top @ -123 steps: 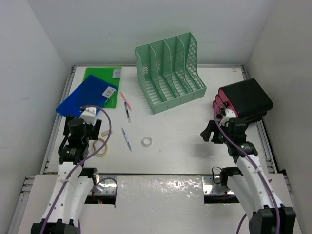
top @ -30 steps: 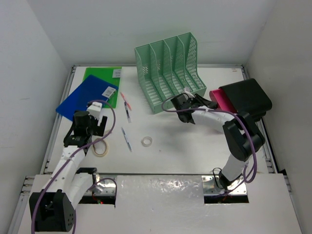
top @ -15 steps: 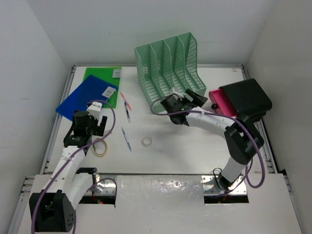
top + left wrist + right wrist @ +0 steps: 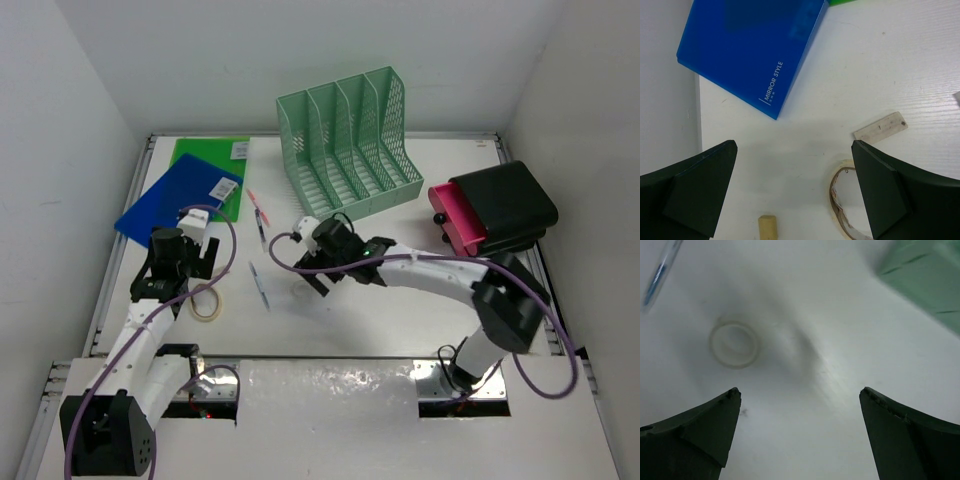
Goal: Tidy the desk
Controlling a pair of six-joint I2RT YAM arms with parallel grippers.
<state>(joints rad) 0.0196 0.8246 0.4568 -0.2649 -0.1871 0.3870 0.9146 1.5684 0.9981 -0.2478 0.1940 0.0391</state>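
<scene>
1. Counter (image 4: 400,325): white, railed at the edges. It is spread across the middle of the top view beneath every other item, and its near edge is covered by the arm bases.
2. Left fingers (image 4: 203,257): spread wide, nothing held, placed over the left side of the counter. Only two dark tips are shown in the wrist view, cut off by the lower corners.
3. Right fingers (image 4: 308,278): parted, nothing held, placed over the counter's middle. The tips are cut off likewise in the wrist view.
4. Ring (image 4: 734,344): small, pale, laid flat on the counter ahead of the right fingers and untouched by them. It is blurred in the wrist view and only faintly visible from above.
5. Roll (image 4: 207,305): beige tape, laid flat just beside the left arm. In the wrist view it is partly cut off by a finger.
6. Blue folder (image 4: 178,198): placed at the far left, marked "MIRROR STYLE".
7. Green folder (image 4: 212,158): largely covered by the blue folder.
8. Rack (image 4: 350,150): mint-green mesh, set at the far middle. In the right wrist view it is reduced to a blurred corner.
9. Case (image 4: 495,208): black and pink, set at the right edge. Its contents cannot be made out.
10. Red pen (image 4: 260,212): laid between the folders and the rack.
11. Blue pen (image 4: 260,287): laid between the roll and the right fingers.
12. Strip (image 4: 880,132) and stub (image 4: 767,227): both small and pale. Their kind cannot be determined, and the stub is cut off by the frame.
</scene>
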